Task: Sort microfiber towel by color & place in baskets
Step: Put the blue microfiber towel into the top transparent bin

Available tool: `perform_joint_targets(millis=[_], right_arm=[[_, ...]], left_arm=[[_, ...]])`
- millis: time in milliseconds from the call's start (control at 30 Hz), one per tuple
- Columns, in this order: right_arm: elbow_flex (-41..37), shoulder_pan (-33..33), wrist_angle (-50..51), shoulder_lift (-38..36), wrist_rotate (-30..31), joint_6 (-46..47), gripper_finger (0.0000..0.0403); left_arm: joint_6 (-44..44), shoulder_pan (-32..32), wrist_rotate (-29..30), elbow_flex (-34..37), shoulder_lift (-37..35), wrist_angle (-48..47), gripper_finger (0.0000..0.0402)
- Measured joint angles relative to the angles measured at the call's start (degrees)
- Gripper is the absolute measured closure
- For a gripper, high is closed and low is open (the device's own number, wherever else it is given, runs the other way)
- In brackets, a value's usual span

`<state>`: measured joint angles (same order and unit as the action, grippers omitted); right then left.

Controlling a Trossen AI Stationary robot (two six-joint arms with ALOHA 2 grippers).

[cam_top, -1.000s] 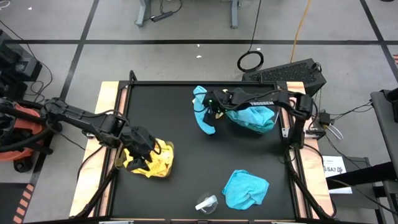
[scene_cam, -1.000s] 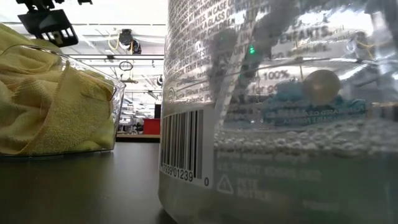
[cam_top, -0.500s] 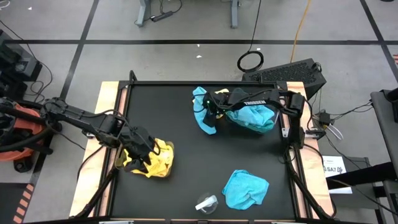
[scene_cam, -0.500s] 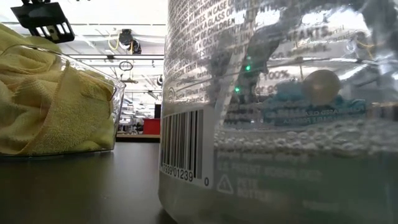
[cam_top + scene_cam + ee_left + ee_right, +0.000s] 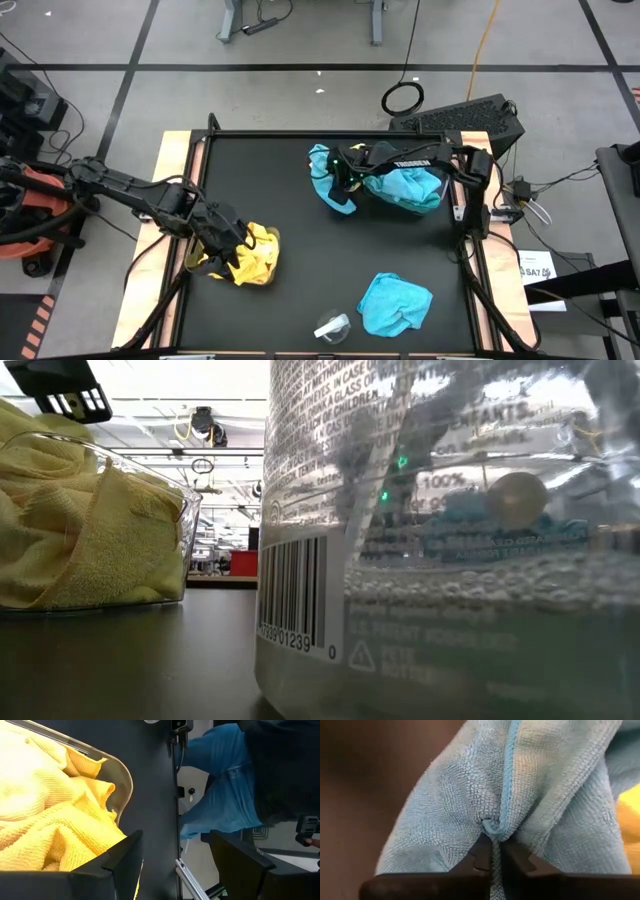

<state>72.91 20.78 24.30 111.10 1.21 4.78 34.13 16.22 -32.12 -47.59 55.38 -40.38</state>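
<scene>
We see a black matte desk (image 5: 290,260) with pale wooden side rails. Near its left edge sits a clear, round-cornered basket (image 5: 240,255) heaped with nubbly yellow towels (image 5: 45,820); through its wall in the low view (image 5: 150,530) the looped weave shows plainly. Toward the far right corner a second basket (image 5: 408,188) holds crumpled teal-blue cloth, its plastic rim hard to make out under the arm. A loose teal-blue towel (image 5: 395,303) lies bunched near the front edge, right of centre, and another teal-blue towel (image 5: 327,178) hangs in folds just beside the blue basket. The right pincer (image 5: 492,852) is pinched tight on a stitched hem fold of that towel. The left pincer (image 5: 175,865) stands wide over the yellow basket, holding nothing. A clear plastic bottle stands at the front edge; close to the low camera it blocks most of that view with a barcode and blurred print.
</scene>
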Motion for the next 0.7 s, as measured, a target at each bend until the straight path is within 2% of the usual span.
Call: perform_joint_targets(millis=[300, 700], right_arm=[[3.7, -0.7, 5.4, -7.1, -0.1, -2.5, 0.0400], [6.3, -0.6, 8.9, -24.7, -1.6, -1.9, 0.0402]], left_arm=[[-0.1, 0.0, 0.5, 0.0, -0.9, 0.0, 0.0168], [-0.4, -0.1, 1.0, 0.0, -1.2, 2.1, 0.0168]])
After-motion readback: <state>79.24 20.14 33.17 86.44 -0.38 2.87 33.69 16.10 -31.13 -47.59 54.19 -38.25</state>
